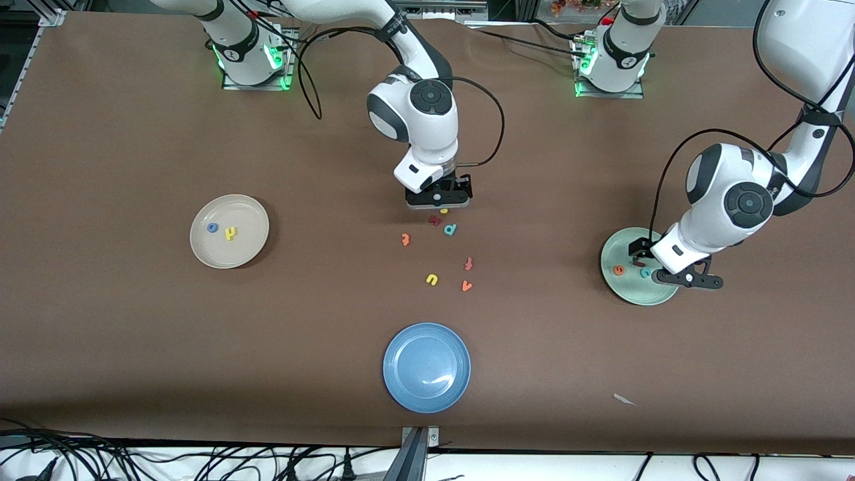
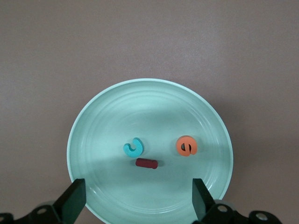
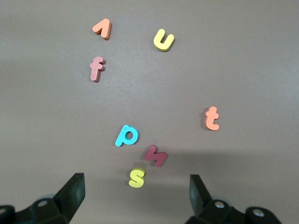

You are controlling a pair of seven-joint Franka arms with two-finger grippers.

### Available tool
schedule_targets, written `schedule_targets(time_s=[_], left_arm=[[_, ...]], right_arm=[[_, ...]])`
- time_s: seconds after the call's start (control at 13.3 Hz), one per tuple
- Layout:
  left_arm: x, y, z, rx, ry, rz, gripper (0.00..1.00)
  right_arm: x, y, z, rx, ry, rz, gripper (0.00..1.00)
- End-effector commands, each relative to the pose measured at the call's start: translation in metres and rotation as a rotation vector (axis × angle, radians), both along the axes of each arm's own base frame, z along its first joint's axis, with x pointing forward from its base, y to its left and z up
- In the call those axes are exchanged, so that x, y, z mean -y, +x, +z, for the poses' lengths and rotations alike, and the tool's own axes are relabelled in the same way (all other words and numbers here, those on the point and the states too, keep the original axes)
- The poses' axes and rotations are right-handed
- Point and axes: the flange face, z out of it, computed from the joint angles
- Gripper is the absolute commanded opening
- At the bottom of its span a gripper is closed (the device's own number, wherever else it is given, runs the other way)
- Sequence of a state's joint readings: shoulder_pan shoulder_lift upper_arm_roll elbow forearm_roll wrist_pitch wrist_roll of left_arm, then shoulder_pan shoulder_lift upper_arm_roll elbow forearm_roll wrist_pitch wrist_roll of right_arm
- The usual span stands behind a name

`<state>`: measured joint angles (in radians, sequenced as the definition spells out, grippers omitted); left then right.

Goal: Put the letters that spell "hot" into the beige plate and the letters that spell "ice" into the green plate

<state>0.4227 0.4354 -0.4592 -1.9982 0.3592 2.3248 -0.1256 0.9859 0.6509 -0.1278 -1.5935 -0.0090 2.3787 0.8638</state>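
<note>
Brown tabletop carried three plates and loose foam letters. Green plate [image 2: 88,130] held teal "c" [image 2: 133,148], orange "e" [image 2: 187,146] and dark red "i" [image 2: 146,163]; left gripper [image 2: 139,200] hovered over it, jaws wide, empty. Beige plate [image 1: 207,250] held blue "o" [image 1: 212,227] and yellow "h" [image 1: 231,233]. Small orange "t" [image 3: 212,118] remained on the table; right gripper [image 3: 135,198], wide open above the cluster, evidently must shift over and descend on it.

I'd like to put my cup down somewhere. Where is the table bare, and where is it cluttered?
Bare brown table lies between the beige plate and the loose letters, and between the blue plate and the green plate. It is crowded mid-table, where the orange t, yellow u and teal p lie scattered under the right end effector.
</note>
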Motion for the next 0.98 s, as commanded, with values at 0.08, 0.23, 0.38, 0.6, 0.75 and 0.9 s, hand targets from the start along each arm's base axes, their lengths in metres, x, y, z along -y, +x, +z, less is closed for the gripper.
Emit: schedule_targets(time_s=[0.08,0.23,0.38,0.6,0.75,0.9], left_arm=[[-0.001,-0.002,0.007,-0.002,0.021,-0.022,1.0],[-0.001,-0.002,0.007,-0.002,0.021,-0.022,1.0],[-0.001,-0.002,0.006,-0.003,0.021,-0.022,1.0],[-0.001,-0.002,0.006,-0.003,0.021,-0.022,1.0],[-0.002,-0.002,0.006,-0.004,0.021,-0.021,1.0],[-0.002,-0.002,0.006,-0.004,0.021,-0.022,1.0]], right_arm=[[0.0,-0.001,0.006,0.009,-0.011,-0.001,0.99],[0.0,-0.002,0.003,0.01,-0.02,0.0,0.99],[0.0,-0.002,0.003,0.01,-0.02,-0.001,0.99],[0.007,0.008,0.006,0.025,-0.024,-0.019,0.99],[0.007,0.007,0.002,0.031,-0.035,-0.015,0.99],[0.005,0.003,-0.001,0.026,-0.04,-0.013,0.99]])
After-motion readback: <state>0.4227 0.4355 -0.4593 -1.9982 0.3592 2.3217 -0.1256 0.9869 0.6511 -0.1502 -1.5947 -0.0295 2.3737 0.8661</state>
